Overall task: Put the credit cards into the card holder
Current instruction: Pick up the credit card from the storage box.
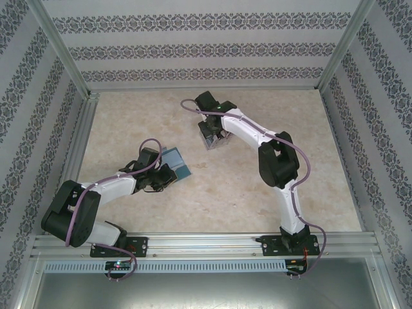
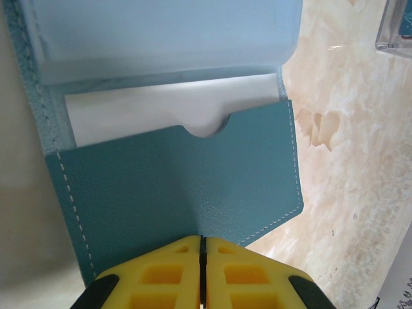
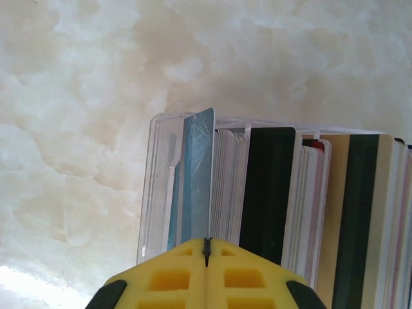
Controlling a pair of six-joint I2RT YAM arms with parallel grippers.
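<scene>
The teal card holder (image 2: 174, 187) lies open on the marble table, left of centre in the top view (image 1: 176, 161). A white card (image 2: 148, 109) sits in its pocket under the pale flap. My left gripper (image 2: 202, 239) is shut on the pocket panel's near edge (image 1: 165, 176). The credit cards (image 3: 270, 187) stand on edge in a clear box (image 3: 158, 180). One light blue card (image 3: 198, 174) stands slightly higher than the rest, and my right gripper (image 3: 206, 242) is shut on its near edge, over the box (image 1: 212, 138).
The clear box (image 2: 396, 29) shows at the top right of the left wrist view, a short way from the holder. Aluminium frame posts (image 1: 77, 138) and patterned walls enclose the table. Bare marble (image 1: 270, 212) lies between the arms and at the right.
</scene>
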